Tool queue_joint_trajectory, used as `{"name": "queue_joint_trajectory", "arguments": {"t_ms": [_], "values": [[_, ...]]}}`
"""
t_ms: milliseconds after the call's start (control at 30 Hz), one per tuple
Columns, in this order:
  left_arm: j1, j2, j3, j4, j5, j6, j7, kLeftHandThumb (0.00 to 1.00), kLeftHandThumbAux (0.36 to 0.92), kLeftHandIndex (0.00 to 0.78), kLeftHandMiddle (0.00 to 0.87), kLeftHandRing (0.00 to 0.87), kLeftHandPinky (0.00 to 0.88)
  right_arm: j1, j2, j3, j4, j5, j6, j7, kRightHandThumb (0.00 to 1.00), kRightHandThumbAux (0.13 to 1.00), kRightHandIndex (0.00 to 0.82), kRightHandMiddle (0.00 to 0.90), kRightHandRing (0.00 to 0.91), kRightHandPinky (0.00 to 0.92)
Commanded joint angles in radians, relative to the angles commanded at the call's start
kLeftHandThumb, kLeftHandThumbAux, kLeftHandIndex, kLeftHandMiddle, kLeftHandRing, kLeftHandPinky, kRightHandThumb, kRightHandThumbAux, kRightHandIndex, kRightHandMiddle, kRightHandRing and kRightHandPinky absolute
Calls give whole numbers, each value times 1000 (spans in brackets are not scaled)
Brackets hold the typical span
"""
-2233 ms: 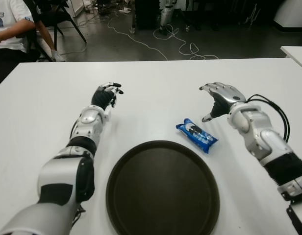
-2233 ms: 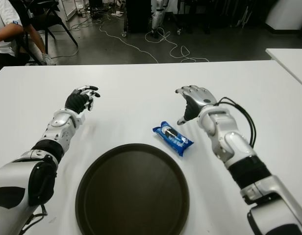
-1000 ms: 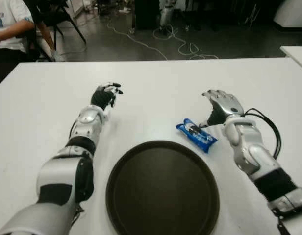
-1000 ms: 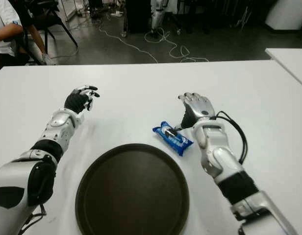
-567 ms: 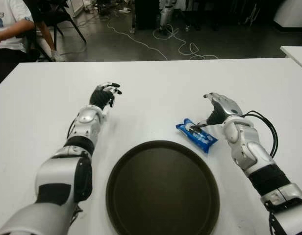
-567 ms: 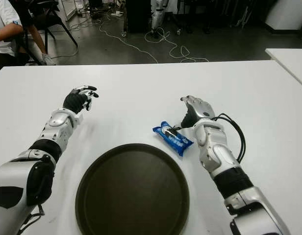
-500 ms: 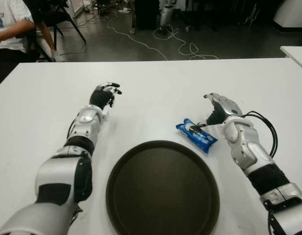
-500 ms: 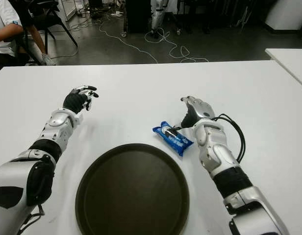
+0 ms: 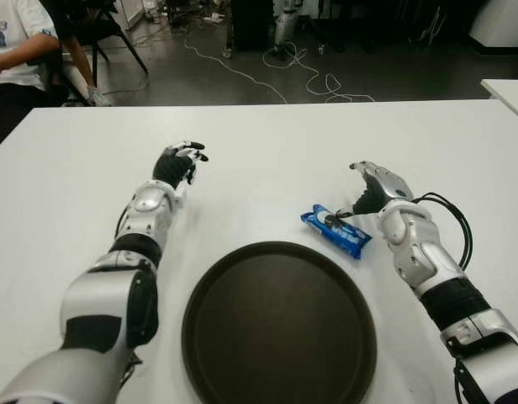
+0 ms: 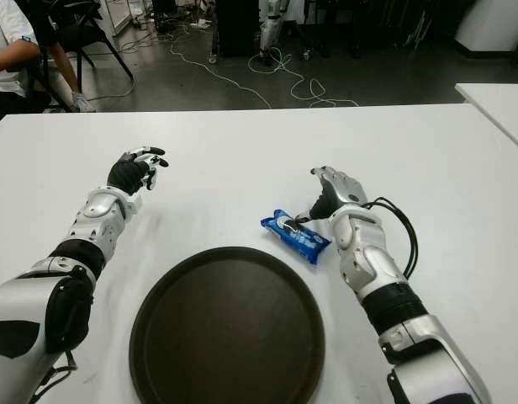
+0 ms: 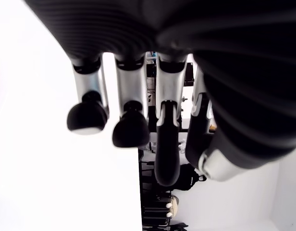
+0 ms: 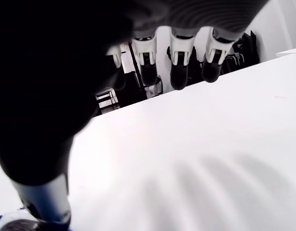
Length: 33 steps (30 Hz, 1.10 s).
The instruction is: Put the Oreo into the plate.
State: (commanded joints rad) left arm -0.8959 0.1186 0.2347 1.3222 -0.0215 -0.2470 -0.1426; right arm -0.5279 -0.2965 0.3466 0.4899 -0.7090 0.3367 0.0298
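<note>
While the Oreo (image 9: 335,231) pack lies flat on the white tabletop (image 9: 267,160) just beyond the dark round plate (image 9: 279,324), its long axis runs diagonally, far end toward the robot's left. The right hand (image 9: 372,187) has its thumb on the pack's far end, fingers (image 12: 179,60) extended, nothing gripped. The left hand (image 9: 177,162), well left, shows loosely curled fingers (image 11: 88,113), empty.

Oreo pack (image 9: 335,231): small blue wrapper with a cookie printed on it, lying flat on the white table (image 9: 267,160), long axis running diagonally. It sits just beyond the far right rim of the plate, outside it. Plate (image 9: 279,324): large, round, dark brown, shallow raised rim, nothing in it, near the table's front edge.
</note>
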Motion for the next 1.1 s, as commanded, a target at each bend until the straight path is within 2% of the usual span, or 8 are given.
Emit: {"name": "queue_joint_trajectory", "arguments": {"t_ms": [500,800,1100], "values": [[1,3,5,2,0,2,-11,852,663,408,541,806,831,-52,6,12,134,9,-18,-21,0,742,113,111,99,83],[2,4,-2,2,9,0,-5,854,662,409,542,788,817,-81,6,19,195,9,-35,-30,0,739,92,102,97,90],[2,3,-2,2,9,-2,-3,853,663,409,544,799,828,-76,2,-6,161,27,-20,-54,0,752,107,124,128,124]]}}
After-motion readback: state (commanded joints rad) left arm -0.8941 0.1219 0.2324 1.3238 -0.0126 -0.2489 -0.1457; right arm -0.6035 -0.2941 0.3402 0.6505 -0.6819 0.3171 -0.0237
